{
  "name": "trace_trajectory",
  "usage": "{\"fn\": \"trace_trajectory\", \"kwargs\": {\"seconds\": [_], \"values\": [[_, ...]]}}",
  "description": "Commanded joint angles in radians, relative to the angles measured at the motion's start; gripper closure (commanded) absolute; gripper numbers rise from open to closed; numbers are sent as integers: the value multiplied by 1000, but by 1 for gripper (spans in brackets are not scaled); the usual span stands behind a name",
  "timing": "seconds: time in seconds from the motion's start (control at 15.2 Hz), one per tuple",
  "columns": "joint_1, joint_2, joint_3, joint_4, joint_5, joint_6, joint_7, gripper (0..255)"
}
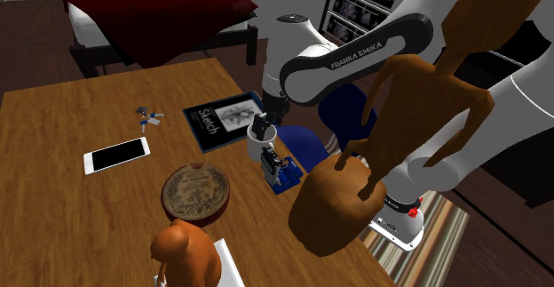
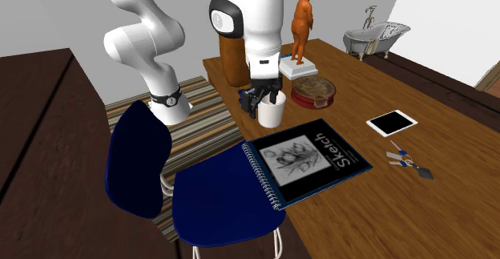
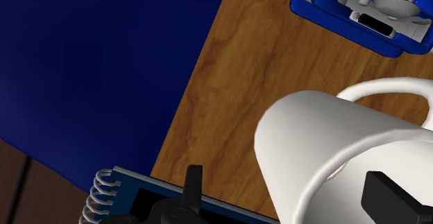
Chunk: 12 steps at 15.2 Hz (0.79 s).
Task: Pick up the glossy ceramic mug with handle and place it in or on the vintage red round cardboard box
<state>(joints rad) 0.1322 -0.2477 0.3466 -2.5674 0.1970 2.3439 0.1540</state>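
Observation:
A white glossy mug (image 1: 261,138) with a handle stands upright on the wooden table (image 1: 80,205), near the edge by the blue chair. My gripper (image 1: 265,123) hangs right over its rim, open, and is not holding the mug. In the second exterior view the gripper (image 2: 264,99) sits just above the mug (image 2: 271,113). In the wrist view the mug (image 3: 326,139) lies partly between the spread fingers (image 3: 193,185), and the near finger stands apart from its wall. The red round box (image 1: 195,193) (image 2: 313,91), with a patterned lid, rests a short way from the mug.
A sketchbook (image 2: 308,159) lies beside the mug. A blue tray (image 1: 282,170) holding a white object sits on its other side. A phone (image 1: 116,155) and keys (image 1: 148,116) lie farther off. An orange figurine (image 2: 302,25), a brown statue (image 1: 417,107) and a blue chair (image 2: 184,193) stand around.

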Motion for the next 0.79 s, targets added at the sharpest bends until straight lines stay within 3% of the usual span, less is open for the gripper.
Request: {"fn": "trace_trajectory", "kwargs": {"seconds": [0.0, 0.13, 0.2, 0.73], "values": [[0, 0, 0, 0, 0, 1, 0, 0], [0, 0, 0, 0, 0, 1, 0, 0], [0, 0, 0, 0, 0, 1, 0, 255], [0, 0, 0, 0, 0, 1, 0, 255]]}}
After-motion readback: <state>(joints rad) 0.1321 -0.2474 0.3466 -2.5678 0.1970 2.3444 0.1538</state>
